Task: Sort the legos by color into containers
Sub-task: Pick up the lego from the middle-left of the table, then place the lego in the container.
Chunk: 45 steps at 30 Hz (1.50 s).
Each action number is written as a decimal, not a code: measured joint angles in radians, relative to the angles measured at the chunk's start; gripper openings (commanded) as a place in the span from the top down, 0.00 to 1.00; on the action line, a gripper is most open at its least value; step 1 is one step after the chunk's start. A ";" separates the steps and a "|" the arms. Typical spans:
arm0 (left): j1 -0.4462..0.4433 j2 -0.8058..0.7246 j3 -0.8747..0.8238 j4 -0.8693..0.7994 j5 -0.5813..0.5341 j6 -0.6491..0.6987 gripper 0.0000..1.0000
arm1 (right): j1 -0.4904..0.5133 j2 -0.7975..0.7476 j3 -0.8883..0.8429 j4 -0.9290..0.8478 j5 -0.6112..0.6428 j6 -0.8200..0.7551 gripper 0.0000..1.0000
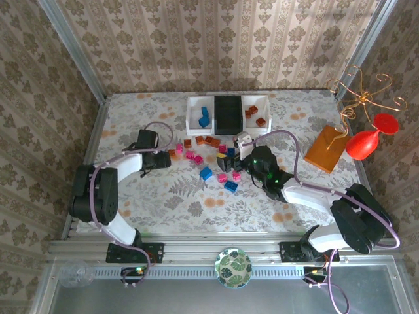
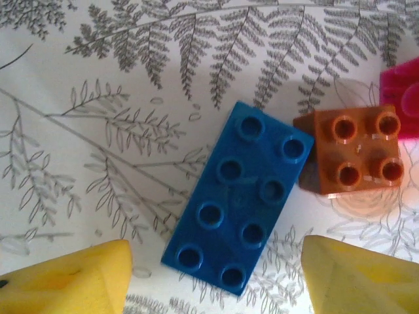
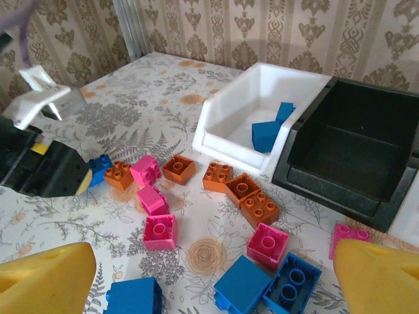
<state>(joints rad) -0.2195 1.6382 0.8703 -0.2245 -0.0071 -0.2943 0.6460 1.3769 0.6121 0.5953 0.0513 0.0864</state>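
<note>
An orange brick [image 2: 350, 152] touches the right edge of a blue brick [image 2: 239, 196], with a pink one [image 2: 402, 98] just beyond. The blue brick lies flat, its near end between the spread yellow pads [image 2: 65, 278] of the left gripper [image 2: 216, 268], which points down at the table. The right gripper [image 3: 216, 278], also spread, hovers over loose legos [image 3: 160, 232] near the white tray [image 3: 222, 140] and the black tray [image 3: 308, 180].

No legible text, label, brand, number or sign anywhere. Stud tops of blue brick [image 2: 239, 199] and orange brick [image 2: 353, 154] plain at close range — no lettering to make out. Walls of white tray [image 3: 236, 140] and black tray [image 3: 327, 190] unmarked.
</note>
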 measured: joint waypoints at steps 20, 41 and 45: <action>0.002 -0.003 0.021 0.058 -0.020 -0.028 0.70 | 0.000 -0.002 0.000 -0.037 0.002 0.000 0.05; -0.213 0.631 1.069 -0.099 -0.097 0.082 0.47 | 0.000 -0.004 0.000 -0.073 0.047 -0.001 0.05; -0.216 0.671 1.159 -0.189 -0.123 0.108 0.36 | 0.000 -0.006 0.015 -0.126 0.071 -0.001 0.04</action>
<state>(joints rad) -0.4358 2.3089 2.0289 -0.4137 -0.1303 -0.1867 0.6460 1.3705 0.6270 0.4694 0.1226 0.0856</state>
